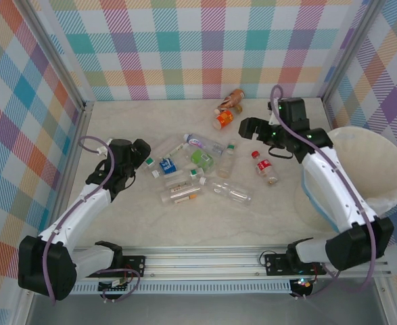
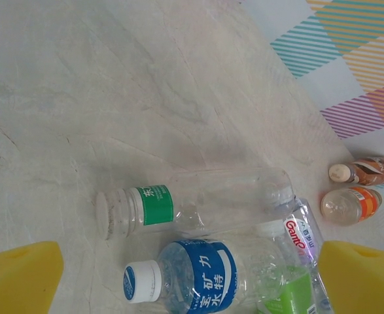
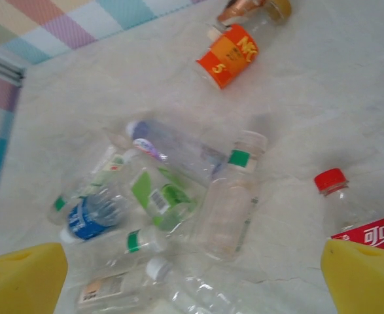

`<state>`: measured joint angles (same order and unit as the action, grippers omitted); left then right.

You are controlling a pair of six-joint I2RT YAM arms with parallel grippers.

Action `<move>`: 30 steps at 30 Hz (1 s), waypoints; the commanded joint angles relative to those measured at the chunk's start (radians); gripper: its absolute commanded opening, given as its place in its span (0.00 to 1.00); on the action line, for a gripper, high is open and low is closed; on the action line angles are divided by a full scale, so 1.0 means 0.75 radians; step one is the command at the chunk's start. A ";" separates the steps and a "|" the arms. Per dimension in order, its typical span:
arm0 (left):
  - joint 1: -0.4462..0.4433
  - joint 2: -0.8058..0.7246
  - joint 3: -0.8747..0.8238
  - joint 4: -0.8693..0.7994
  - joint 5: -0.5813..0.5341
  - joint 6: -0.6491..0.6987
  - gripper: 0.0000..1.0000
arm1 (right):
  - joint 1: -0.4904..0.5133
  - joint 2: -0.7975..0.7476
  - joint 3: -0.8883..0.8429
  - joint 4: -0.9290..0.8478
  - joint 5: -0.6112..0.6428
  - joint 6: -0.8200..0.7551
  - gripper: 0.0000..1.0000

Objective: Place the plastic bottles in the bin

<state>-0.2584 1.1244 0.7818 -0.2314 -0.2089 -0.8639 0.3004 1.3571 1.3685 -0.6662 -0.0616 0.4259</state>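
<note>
On the table point(image 1: 130, 223): both claws spread wide, nothing gripped.
We see the left gripper point(image 1: 143, 153) at the left edge of the bottle pile point(image 1: 195, 169), with a green-label clear bottle point(image 2: 192, 203) and a blue-label bottle point(image 2: 192, 275) lying just ahead of its pads. The right gripper point(image 1: 251, 128) hovers between the orange-label bottle point(image 1: 223, 119) and the red-cap cola bottle point(image 1: 264, 166). A brown bottle point(image 1: 235, 98) lies beside the orange one, near the far wall. The bin point(image 1: 377, 169) stands at the right edge, well apart from the pile.
</note>
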 commanded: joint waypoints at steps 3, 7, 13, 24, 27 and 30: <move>0.029 -0.012 -0.020 -0.011 0.026 0.006 1.00 | 0.010 0.173 0.014 0.012 0.283 -0.066 1.00; 0.036 -0.017 -0.032 -0.021 0.021 0.000 1.00 | 0.009 0.305 0.009 -0.050 0.400 -0.200 0.99; 0.044 -0.013 -0.033 -0.027 0.046 0.002 1.00 | 0.007 0.515 0.070 -0.247 0.470 -0.436 1.00; 0.048 -0.010 -0.039 -0.023 0.076 0.008 1.00 | -0.035 0.712 0.079 -0.335 0.438 -0.599 1.00; 0.048 -0.013 -0.039 -0.030 0.080 0.012 1.00 | -0.066 0.740 0.075 -0.316 0.396 -0.626 1.00; 0.050 -0.015 -0.037 -0.044 0.067 0.011 1.00 | -0.073 0.755 0.070 -0.300 0.379 -0.660 0.99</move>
<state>-0.2386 1.1244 0.7616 -0.2375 -0.1646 -0.8639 0.2539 1.9087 1.4010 -0.8852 0.2546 -0.0189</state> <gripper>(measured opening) 0.999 0.997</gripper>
